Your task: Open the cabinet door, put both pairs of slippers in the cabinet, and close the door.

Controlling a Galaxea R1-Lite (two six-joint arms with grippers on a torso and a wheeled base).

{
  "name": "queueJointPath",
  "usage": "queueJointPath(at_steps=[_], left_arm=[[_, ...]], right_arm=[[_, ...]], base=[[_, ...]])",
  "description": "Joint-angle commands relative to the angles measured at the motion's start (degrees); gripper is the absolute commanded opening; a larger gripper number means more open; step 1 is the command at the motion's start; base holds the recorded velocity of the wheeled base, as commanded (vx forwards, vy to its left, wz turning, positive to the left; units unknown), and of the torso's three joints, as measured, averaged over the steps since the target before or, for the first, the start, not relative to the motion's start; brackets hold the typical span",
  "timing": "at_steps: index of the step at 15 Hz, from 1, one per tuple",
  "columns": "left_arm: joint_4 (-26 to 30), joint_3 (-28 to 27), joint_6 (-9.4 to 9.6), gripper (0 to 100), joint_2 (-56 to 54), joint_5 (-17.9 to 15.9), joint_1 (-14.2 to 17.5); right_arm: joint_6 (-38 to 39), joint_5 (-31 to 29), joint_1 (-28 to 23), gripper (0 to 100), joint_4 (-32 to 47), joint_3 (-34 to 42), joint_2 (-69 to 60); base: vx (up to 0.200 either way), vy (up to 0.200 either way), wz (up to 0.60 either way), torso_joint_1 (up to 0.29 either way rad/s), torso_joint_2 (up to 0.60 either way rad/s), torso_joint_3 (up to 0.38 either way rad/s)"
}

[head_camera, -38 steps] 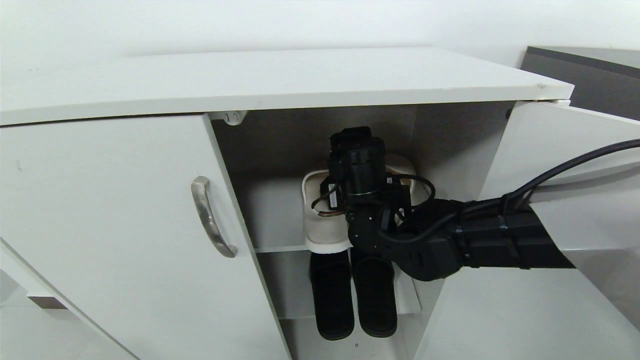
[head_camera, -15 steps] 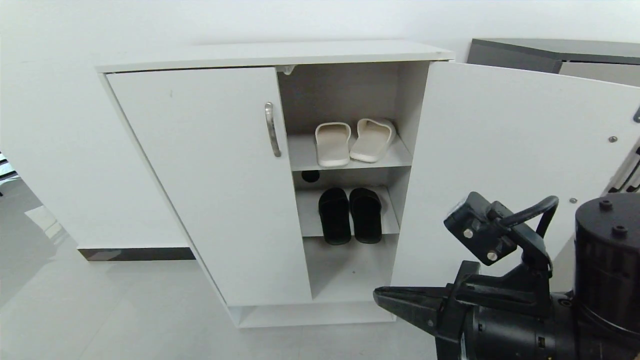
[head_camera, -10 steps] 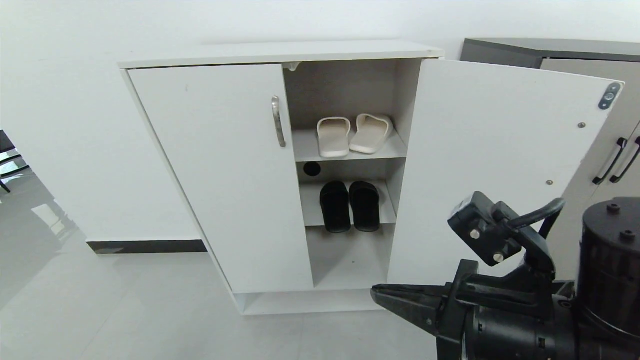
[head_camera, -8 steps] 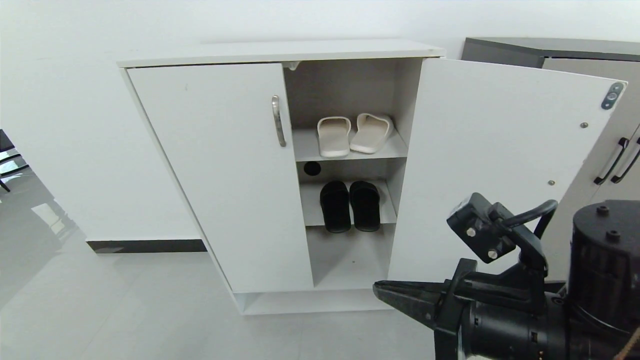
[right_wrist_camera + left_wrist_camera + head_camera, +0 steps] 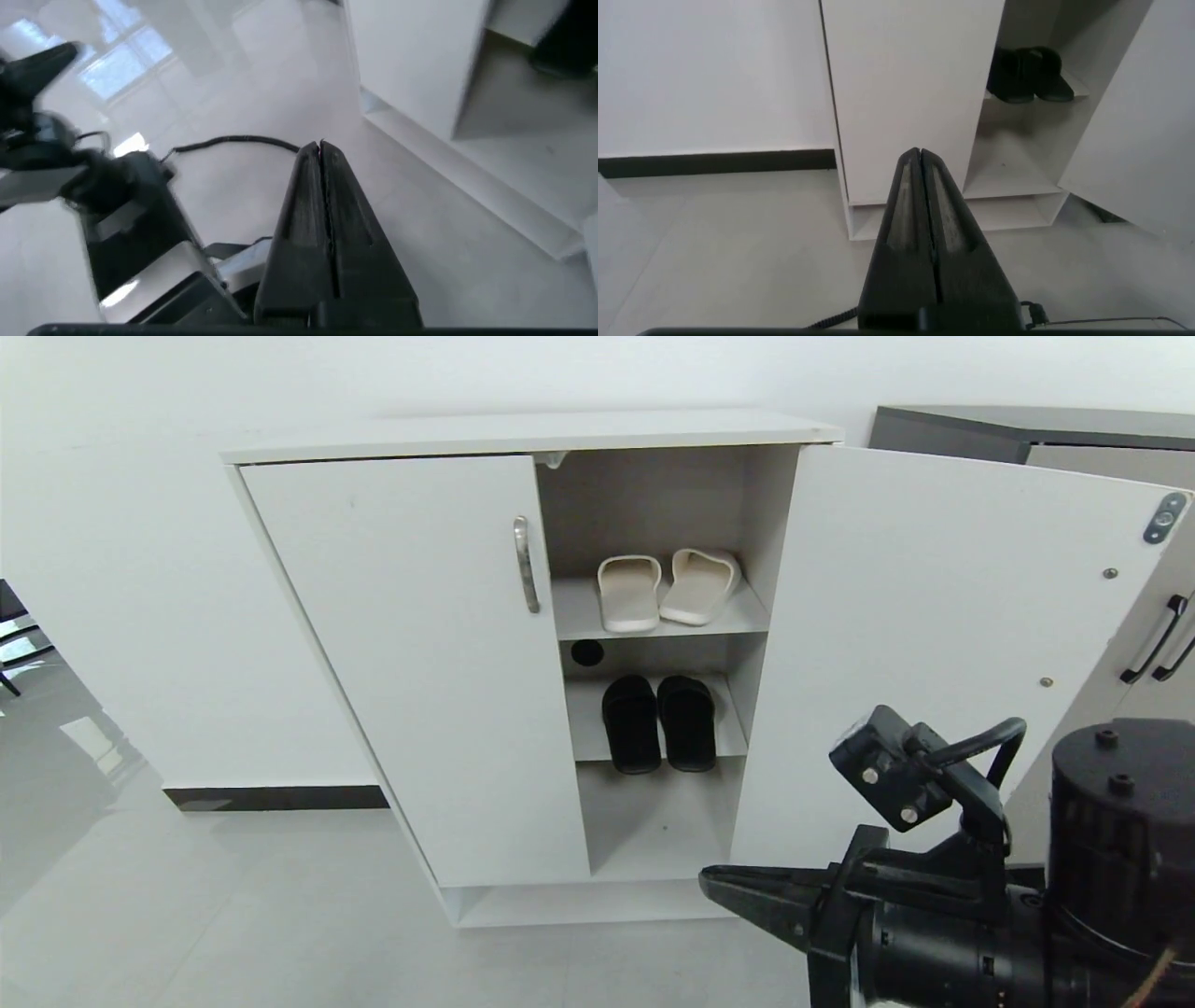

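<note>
The white cabinet (image 5: pixel 411 644) stands against the wall with its right door (image 5: pixel 934 644) swung open and its left door shut. A cream pair of slippers (image 5: pixel 665 588) lies on the upper shelf. A black pair of slippers (image 5: pixel 659 721) lies on the shelf below, also seen in the left wrist view (image 5: pixel 1031 73). My right gripper (image 5: pixel 714 887) is shut and empty, low in front of the open door, well clear of the cabinet. My left gripper (image 5: pixel 919 154) is shut and empty, pointing at the cabinet's base over the floor.
A grey cabinet (image 5: pixel 1102 439) with black handles stands to the right, behind the open door. Bare grey floor (image 5: pixel 233 915) spreads in front and to the left. A black cable (image 5: pixel 224 143) lies on the floor in the right wrist view.
The right gripper has withdrawn from the upper shelf, leaving the cream slippers there. The head camera pulled far back from the cabinet, then shifted slightly in the last second.
</note>
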Motion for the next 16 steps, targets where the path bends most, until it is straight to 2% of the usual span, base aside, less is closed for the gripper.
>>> queueJointPath(at_steps=[1,3,10,16], left_arm=[[-0.01,0.0,-0.02,0,-0.01,0.0,0.01],[-0.01,0.0,-0.02,0,-0.01,0.0,0.01],[-0.01,0.0,-0.02,0,-0.01,0.0,0.01],[-0.01,0.0,0.07,0,-0.01,0.0,0.01]], right_arm=[[-0.06,0.02,0.08,0,-0.05,-0.04,0.45],[0.03,0.02,0.08,0,-0.05,-0.04,0.62],[0.03,0.11,0.08,0,-0.05,0.4,0.89],[-0.14,0.02,0.08,0,-0.05,0.4,1.24]], base=[[0.0,0.0,0.0,0.0,0.0,0.0],[0.0,0.0,0.6,0.002,0.0,-0.002],[0.0,0.0,0.0,0.0,0.0,0.0],[0.0,0.0,0.0,0.097,-0.31,-0.251]])
